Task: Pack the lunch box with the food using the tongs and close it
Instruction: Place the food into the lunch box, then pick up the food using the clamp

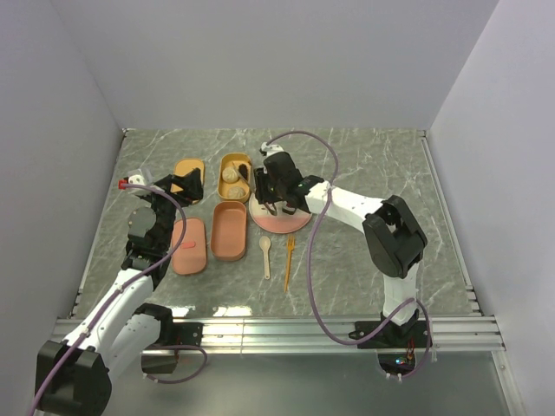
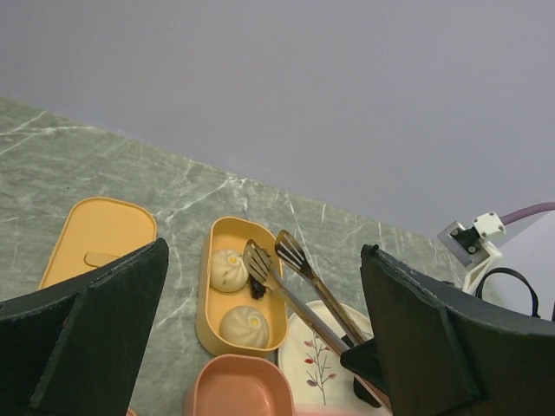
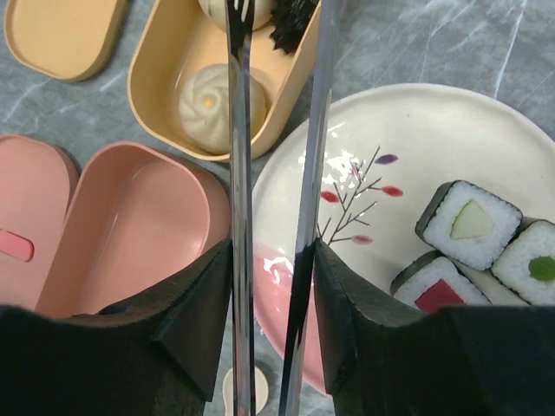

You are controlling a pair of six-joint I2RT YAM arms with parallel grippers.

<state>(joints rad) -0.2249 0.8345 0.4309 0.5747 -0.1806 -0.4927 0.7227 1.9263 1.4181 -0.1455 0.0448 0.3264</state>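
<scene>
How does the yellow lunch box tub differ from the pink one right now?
The yellow tub holds two beige buns and a dark piece; the pink tub holds nothing. The yellow tub lies farther from the arms' bases, the pink tub nearer. The tips of the tongs reach over the yellow tub, not the pink tub. Both are open, rounded and lidless.

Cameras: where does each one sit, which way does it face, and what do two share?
Top external: above, behind the arms, facing down on the table; left gripper and right gripper show.
Left wrist: on the left arm, facing forward over the yellow box to the wall; own open fingers show.
Right wrist: on the right arm, facing down the tongs gripped between its fingers, plate below.
Shared: both wrist views show yellow box, buns, tongs, plate.
</scene>
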